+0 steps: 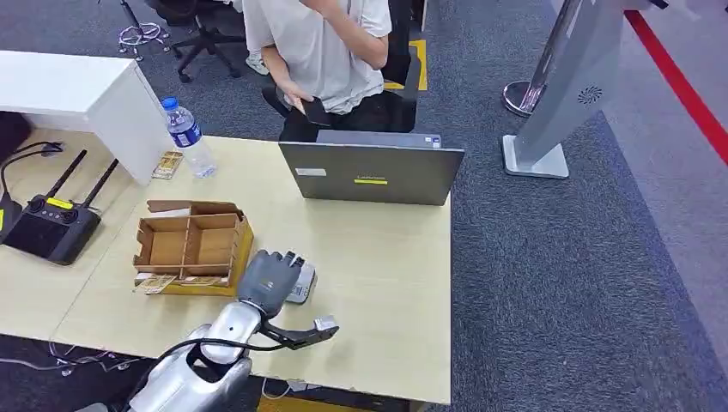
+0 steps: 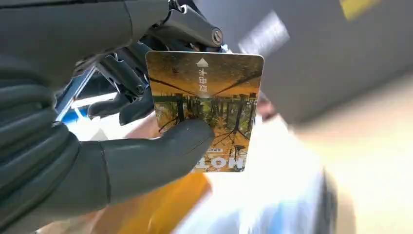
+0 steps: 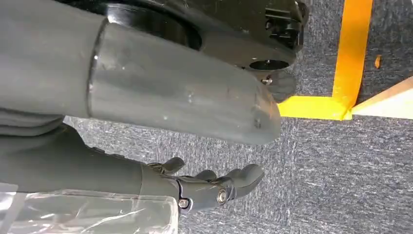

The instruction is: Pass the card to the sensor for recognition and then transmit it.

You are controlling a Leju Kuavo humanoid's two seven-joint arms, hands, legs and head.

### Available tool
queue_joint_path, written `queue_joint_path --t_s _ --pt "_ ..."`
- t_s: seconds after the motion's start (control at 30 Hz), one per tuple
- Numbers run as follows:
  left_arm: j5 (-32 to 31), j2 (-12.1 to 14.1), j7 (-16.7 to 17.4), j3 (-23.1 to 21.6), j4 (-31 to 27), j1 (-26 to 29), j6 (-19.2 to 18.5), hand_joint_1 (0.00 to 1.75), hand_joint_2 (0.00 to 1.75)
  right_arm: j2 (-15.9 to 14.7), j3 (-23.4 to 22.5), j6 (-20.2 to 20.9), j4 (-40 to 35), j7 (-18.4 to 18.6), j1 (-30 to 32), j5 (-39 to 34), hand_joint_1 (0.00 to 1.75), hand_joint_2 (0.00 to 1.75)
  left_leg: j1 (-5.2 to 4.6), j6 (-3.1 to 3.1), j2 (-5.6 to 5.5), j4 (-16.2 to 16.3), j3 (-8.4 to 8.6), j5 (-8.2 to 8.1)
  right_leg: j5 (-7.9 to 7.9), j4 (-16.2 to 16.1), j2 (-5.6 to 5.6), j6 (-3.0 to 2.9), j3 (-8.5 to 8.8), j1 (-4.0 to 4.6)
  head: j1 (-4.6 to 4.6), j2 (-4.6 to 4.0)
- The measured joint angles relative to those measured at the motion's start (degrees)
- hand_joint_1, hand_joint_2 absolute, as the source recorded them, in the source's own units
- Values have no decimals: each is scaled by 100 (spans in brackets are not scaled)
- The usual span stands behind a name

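while left hand (image 2: 97,146) pinches card (image 2: 207,105) over sensor (image 1: 302,283), right hand (image 3: 204,187) fingers spread.

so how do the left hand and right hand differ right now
The left hand pinches the card over the table; the right hand holds nothing. The left hand sits beside the cardboard box; the right hand hangs over carpet. Both are dark grey.

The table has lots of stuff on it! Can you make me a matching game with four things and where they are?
Things:
1. card
2. water bottle
3. laptop
4. cardboard box

Places:
A. at the table's far edge, before the seated person
B. beside the white block
C. pinched in the left hand
D. just left of the left hand

Pairs: 1-C, 2-B, 3-A, 4-D
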Motion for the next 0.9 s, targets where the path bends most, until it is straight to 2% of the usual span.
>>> queue_joint_path --t_s 0.1,0.23,0.37,0.53,0.7,0.83,0.87,0.9 --pt "94 -39 -39 238 -457 -246 476 175 175 0 0 7 0 2 0 127 0 0 0 2 -1 0 -3 2 2 1 -1 1 -1 0 0 0" --pt "207 -40 -120 720 -847 -682 926 175 175 0 24 28 2 46 -6 293 0 0 0 -1 -1 0 -3 9 5 2 -1 0 -1 0 0 0" --pt "446 -9 -264 1328 -887 -1234 904 175 175 0 59 74 2 83 -15 380 0 0 2 -5 -1 -1 -3 15 9 6 -1 -4 -4 1 0 0" --pt "632 96 -310 1865 -681 -2027 631 175 175 0 105 120 2 131 -29 479 0 0 3 -12 -2 -1 -8 25 15 8 -1 -6 -8 2 2 0" --pt "854 153 -356 2157 -218 -2668 458 175 175 0 155 157 2 166 -48 472 0 0 2 -13 -1 0 -9 26 21 9 0 -9 -10 1 0 0" --pt "935 153 -411 2223 -87 -2785 458 175 175 0 155 162 2 166 -53 468 0 0 1 -13 -2 0 -11 25 21 8 0 -9 -11 1 0 0" --pt "937 151 -413 2225 -74 -2790 454 0 175 0 155 162 2 166 -52 468 0 0 1 -12 -1 0 -11 25 20 8 0 -10 -11 1 0 0" --pt "946 151 -413 2225 -63 -2792 443 0 175 0 155 162 2 166 -52 466 0 0 1 -12 -1 0 -12 25 20 8 0 -10 -12 1 0 0"
